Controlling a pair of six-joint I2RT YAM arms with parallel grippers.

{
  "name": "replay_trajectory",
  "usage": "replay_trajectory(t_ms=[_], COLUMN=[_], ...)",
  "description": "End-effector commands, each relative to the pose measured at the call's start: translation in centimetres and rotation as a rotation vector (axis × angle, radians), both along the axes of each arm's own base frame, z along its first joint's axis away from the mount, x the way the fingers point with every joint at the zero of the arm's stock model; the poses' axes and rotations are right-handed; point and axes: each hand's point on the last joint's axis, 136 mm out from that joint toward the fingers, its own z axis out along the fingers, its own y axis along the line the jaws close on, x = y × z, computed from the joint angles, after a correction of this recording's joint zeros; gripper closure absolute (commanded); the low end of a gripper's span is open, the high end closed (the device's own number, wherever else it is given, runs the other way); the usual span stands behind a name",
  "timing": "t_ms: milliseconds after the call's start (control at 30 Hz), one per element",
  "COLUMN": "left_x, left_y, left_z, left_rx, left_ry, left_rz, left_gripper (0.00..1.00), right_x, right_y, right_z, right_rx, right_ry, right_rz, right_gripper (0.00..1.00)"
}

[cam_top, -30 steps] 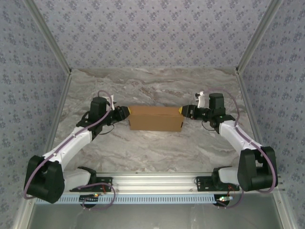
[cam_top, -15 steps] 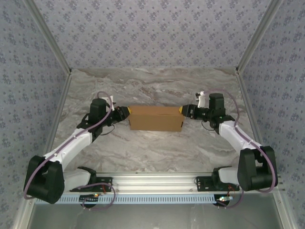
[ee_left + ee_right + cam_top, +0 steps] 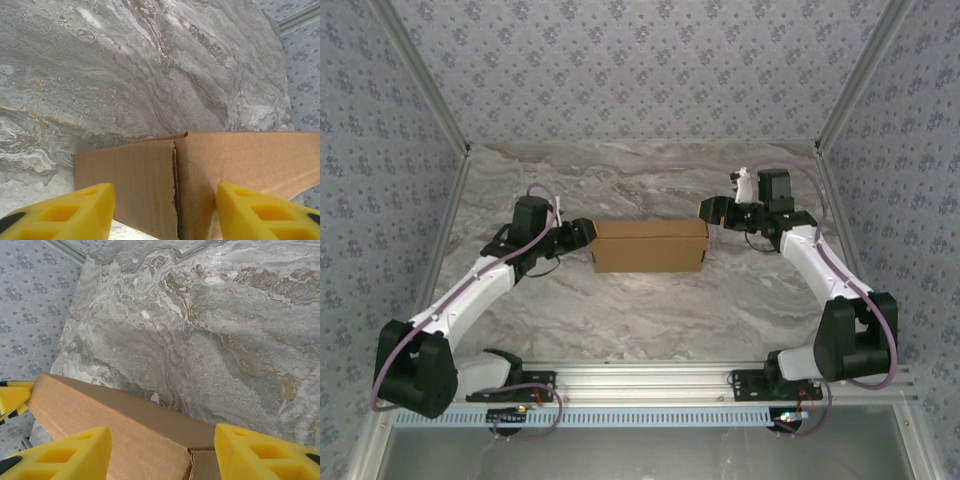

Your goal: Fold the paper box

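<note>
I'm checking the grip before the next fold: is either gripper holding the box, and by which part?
Nothing looks held. The left gripper and the right gripper stand with jaws open at the two short ends of the box.

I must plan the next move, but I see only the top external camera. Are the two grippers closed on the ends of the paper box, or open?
Observer: On the left wrist camera, the left gripper is open. Its fingers stand apart, and a corner of the paper box shows in the gap between them.
Operator: Thank you. And the right one?
Observer: On the right wrist camera, the right gripper is open too, with the box's end showing in the gap.
Operator: Is the box shut tight at the left end?
Observer: Not fully. The left wrist camera shows a thin dark gap along the corner seam, where the end panel meets the long side.
</note>
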Motion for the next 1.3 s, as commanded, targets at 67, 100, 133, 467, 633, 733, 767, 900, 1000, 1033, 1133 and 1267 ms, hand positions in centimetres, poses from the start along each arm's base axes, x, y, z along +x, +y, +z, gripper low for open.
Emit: replay_trajectory(t_ms=[67,100,133,467,633,733,767,900,1000,1033,1133,1267], left_x=[0.1,0.1,0.1,-1.0,-1.7,-1.7,-1.6,-0.4,0.8,1.2,2.6,4.8], left_y=[-0.1,-0.1,-0.2,-2.2,-2.6,-3.3,-3.5,-3.8,-4.0,-4.2,-4.5,-4.5], left_z=[0.7,0.7,0.7,-0.4,-1.0,-0.6,-0.4,0.7,1.5,1.9,2.9,3.2], left_rx=[0.029,0.023,0.016,-0.093,-0.112,-0.141,-0.145,-0.153,-0.158,-0.160,-0.147,-0.098], left_ry=[0.011,0.010,0.010,0.065,0.085,0.080,0.075,0.020,-0.013,-0.024,-0.062,-0.113], left_rz=[-0.011,-0.013,-0.015,-0.091,-0.116,-0.142,-0.145,-0.135,-0.123,-0.124,-0.119,-0.102], left_gripper=[0.37,0.36,0.35,0.43,0.55,0.58,0.59,0.61,0.62,0.62,0.62,0.62], right_x=[-1.5,-1.8,-2.1,-4.0,-4.2,-3.7,-3.5,-2.2,-0.9,-0.4,1.0,2.9], right_y=[-0.8,-0.7,-0.7,0.6,1.7,2.5,2.6,3.4,3.8,4.0,4.3,4.6], right_z=[-0.1,-0.4,-0.8,-4.2,-4.0,-3.1,-2.8,-0.6,0.6,1.0,1.8,2.4], right_rx=[-0.056,-0.055,-0.052,-0.035,0.006,0.045,0.055,0.086,0.098,0.100,0.102,0.092], right_ry=[0.018,0.030,0.043,0.123,0.120,0.099,0.090,0.029,-0.006,-0.016,-0.044,-0.083], right_rz=[0.003,0.012,0.017,0.060,0.086,0.099,0.101,0.110,0.106,0.107,0.108,0.109], right_gripper=[0.40,0.40,0.40,0.41,0.46,0.51,0.53,0.59,0.61,0.62,0.62,0.62])
